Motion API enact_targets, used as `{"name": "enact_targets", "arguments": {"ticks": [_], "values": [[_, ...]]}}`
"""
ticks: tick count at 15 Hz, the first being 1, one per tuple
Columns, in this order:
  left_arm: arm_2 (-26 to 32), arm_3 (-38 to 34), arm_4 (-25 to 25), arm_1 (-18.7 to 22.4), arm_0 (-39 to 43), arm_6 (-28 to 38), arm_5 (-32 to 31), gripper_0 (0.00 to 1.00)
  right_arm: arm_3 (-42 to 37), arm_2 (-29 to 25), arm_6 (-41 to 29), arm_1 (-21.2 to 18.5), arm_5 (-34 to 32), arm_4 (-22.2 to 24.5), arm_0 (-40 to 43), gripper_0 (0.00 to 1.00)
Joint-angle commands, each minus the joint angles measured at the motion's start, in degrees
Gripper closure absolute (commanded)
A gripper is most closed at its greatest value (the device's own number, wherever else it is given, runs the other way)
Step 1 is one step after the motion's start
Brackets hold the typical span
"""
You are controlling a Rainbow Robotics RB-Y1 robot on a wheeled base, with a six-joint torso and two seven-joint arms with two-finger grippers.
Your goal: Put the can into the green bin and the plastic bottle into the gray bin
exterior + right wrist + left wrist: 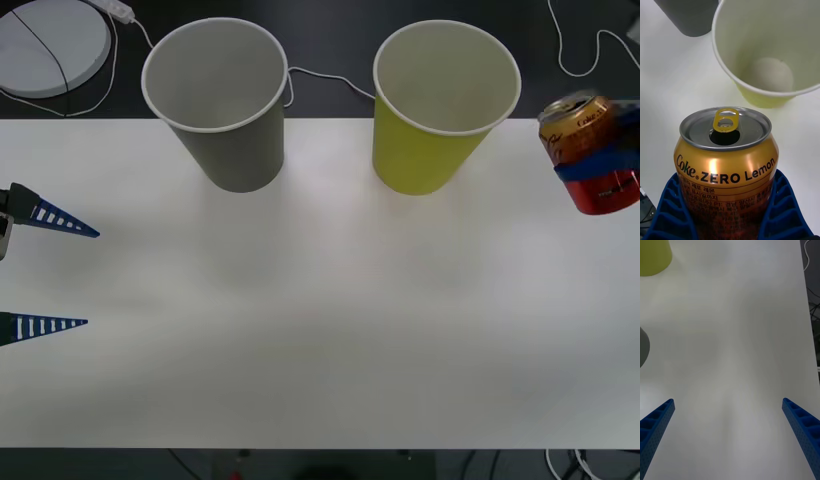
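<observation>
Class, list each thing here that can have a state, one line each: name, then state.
can: opened, tilted, held off the table
green bin: upright, empty
gray bin: upright, empty
right hand: shut on the can, right of the green bin
left hand: open, holding nothing, at the table's left edge

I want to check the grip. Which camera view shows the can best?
The right wrist view: the can stands large between the right gripper's blue fingers, top and label plain. The front view shows it small, held at the right edge.
</observation>
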Motion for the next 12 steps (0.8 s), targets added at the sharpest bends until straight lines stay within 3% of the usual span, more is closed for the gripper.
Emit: {"name": "enact_targets", "arguments": {"ticks": [1,4,8,12], "values": [[0.00,0.00,0.00,0.00,0.00,0.00,0.00,0.00,6.79,8.66,0.03,-1.77,0.02,0.25,-10.83,1.00],[0.00,0.00,0.00,0.00,0.00,0.00,0.00,0.00,14.78,18.60,0.03,-2.21,0.02,1.22,-21.81,1.00],[0.00,0.00,0.00,0.00,0.00,0.00,0.00,0.00,28.67,30.29,0.03,2.36,0.02,3.86,-36.40,1.00],[0.00,0.00,0.00,0.00,0.00,0.00,0.00,0.00,35.00,31.95,0.12,9.39,0.02,13.44,-41.59,1.00]]}}
